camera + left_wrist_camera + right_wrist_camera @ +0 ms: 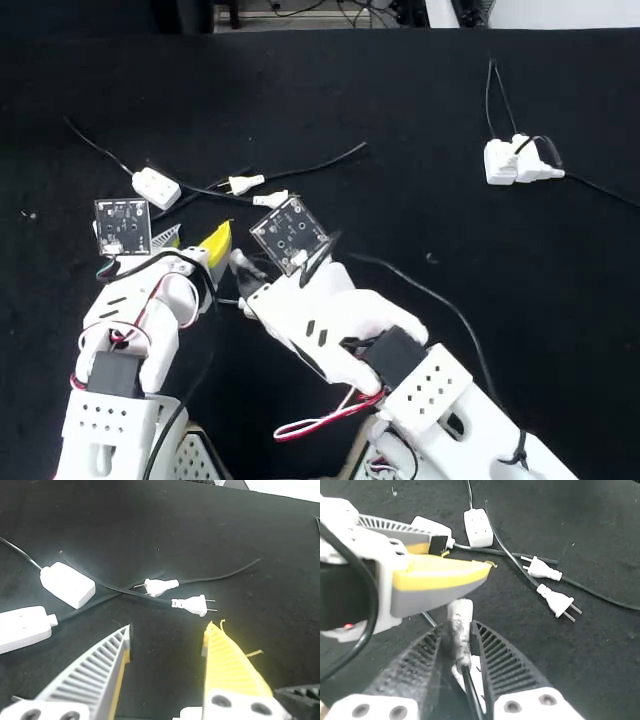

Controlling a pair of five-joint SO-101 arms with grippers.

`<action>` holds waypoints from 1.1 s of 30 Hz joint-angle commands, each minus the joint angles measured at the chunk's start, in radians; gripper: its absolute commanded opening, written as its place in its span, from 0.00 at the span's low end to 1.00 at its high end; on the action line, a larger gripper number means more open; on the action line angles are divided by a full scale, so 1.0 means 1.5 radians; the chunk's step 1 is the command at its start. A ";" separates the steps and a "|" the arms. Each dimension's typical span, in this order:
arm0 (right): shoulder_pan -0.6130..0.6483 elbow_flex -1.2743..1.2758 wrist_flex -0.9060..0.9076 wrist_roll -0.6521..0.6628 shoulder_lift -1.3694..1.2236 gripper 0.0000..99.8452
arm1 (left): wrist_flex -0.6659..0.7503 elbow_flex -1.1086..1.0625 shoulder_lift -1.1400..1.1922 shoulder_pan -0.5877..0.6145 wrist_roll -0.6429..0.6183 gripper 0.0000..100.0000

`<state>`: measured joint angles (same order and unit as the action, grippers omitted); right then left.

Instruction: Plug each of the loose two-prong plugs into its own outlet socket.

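Two loose white two-prong plugs (161, 586) (192, 604) lie side by side on the black table, just beyond my left gripper (169, 627), which is open with nothing between its grey and yellow fingers. In the high view these plugs (245, 183) (272, 198) sit right of a white outlet socket (155, 187). My right gripper (457, 626) is shut on a white plug-like piece (459, 640) with a black cable, close under the left gripper's yellow finger (440, 575). Its prongs are hidden.
A second white socket (22, 627) lies nearer the left arm. At the far right, another socket (500, 162) has a white plug (535, 170) seated in it. Black cables (320, 162) cross the table's middle. The two arms stand close together.
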<state>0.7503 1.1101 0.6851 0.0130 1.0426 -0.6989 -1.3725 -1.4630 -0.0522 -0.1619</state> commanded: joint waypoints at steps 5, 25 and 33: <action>0.008 -0.014 -0.005 -0.008 0.033 0.01 | -0.001 0.001 0.002 -0.009 0.008 0.23; 0.033 0.041 0.197 0.326 -0.093 0.14 | -0.002 -0.041 -0.004 0.068 0.042 0.23; 0.075 -0.026 0.142 0.399 -0.303 0.12 | -0.001 -0.010 -0.003 0.245 -0.052 0.23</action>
<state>0.8301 1.1684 0.9214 0.5792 0.6974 -0.7066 -1.4446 -1.4569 0.1826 -0.1312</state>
